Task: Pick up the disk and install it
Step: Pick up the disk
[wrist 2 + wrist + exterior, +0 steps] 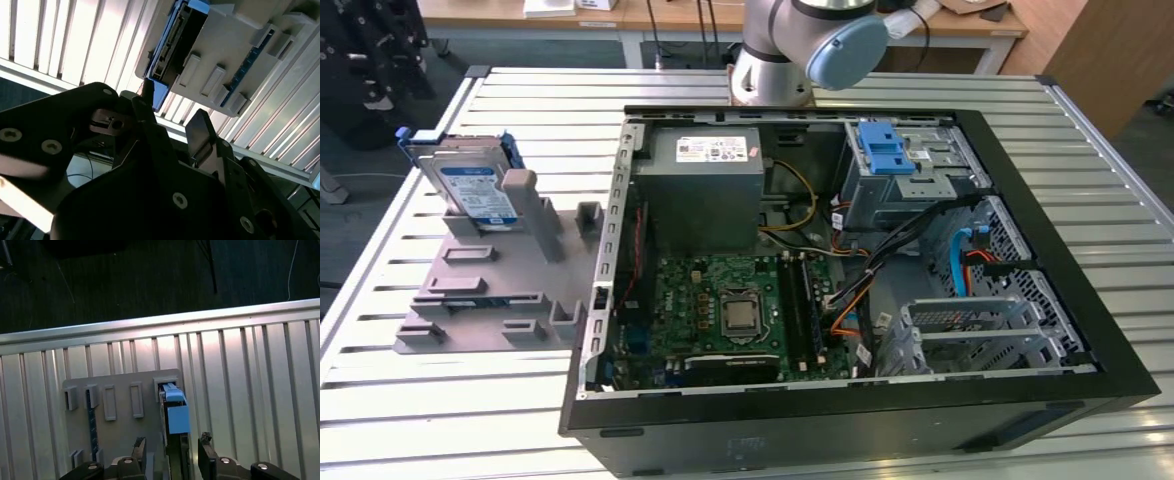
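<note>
Disk [464,185] stands on edge in a slot of the grey holder [467,300] on the slatted table [1067,130], to the exterior view's left of the open computer case [854,430]. In the first wrist view the fingers [206,455] are spread apart and empty, poised over its blue-railed edge without touching it. The arm [787,50] stands beyond the case.

Silver disk [470,190] with blue-white label and blue rails, grey stand [480,300], green motherboard [707,300], black case [854,430], pale ribbed tabletop [547,110], black end effector [172,442].
</note>
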`<act>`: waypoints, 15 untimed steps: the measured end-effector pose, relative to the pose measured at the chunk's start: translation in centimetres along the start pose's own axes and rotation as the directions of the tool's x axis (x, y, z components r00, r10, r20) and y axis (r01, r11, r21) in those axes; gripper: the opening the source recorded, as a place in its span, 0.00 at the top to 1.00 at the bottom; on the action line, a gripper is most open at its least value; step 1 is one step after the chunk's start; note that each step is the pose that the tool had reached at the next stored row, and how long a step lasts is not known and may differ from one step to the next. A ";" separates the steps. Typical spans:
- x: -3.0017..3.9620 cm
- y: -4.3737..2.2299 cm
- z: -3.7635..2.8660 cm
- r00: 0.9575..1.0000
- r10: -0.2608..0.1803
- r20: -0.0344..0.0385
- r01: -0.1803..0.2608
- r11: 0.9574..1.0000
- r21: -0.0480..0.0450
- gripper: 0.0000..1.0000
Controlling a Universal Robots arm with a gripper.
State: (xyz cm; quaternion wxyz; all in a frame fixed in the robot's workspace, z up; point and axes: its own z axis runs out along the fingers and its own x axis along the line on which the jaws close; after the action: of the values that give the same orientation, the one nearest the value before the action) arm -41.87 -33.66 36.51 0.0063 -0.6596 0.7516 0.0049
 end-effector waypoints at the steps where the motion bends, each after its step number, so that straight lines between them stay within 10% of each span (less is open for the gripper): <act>1: 0.00 0.00 0.19 1.000 0.001 0.000 -0.001 1.000 0.000 0.47; 15: -0.07 0.55 2.24 1.000 0.001 0.000 -0.001 1.000 0.000 0.47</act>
State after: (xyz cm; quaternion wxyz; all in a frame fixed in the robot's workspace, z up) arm -42.40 -33.49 34.28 0.0060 -0.6592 0.7520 0.0050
